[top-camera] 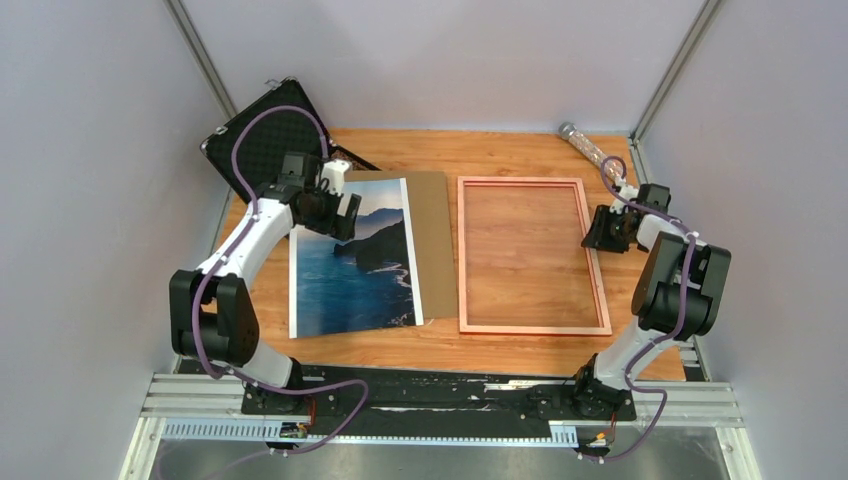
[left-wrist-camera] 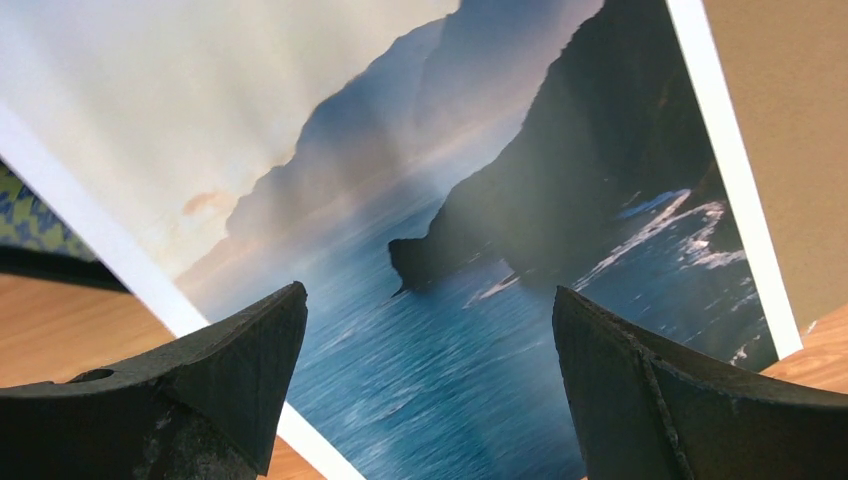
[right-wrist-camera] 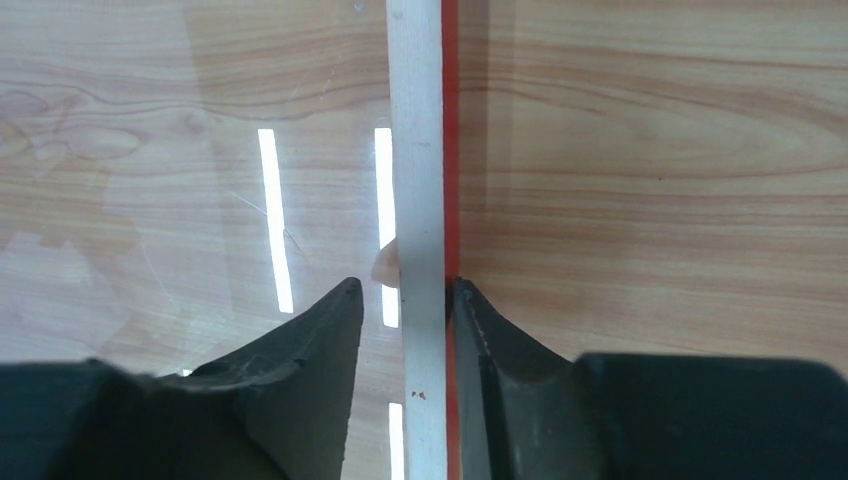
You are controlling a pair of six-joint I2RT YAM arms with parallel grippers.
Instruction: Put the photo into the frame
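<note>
The photo [top-camera: 350,262] lies face up on the table's left half, showing blue sea, dark cliffs and a white border. My left gripper [top-camera: 340,210] hovers over its far part, open, and in the left wrist view the photo [left-wrist-camera: 450,300] fills the gap of the gripper [left-wrist-camera: 430,330] untouched. The frame [top-camera: 465,260] lies flat to the right, pinkish-copper side up. My right gripper [top-camera: 598,230] sits astride the frame's right rail [right-wrist-camera: 417,150]. The right gripper [right-wrist-camera: 405,290] has one finger against the rail's red outer edge and the other standing a little off it, open.
A brown backing board [top-camera: 435,240] lies under the photo's right edge, between photo and frame. A black foam-lined case [top-camera: 265,135] leans open at the back left. A clear tube [top-camera: 585,145] rests at the back right corner. Glass inside the frame [right-wrist-camera: 200,200] reflects ceiling lights.
</note>
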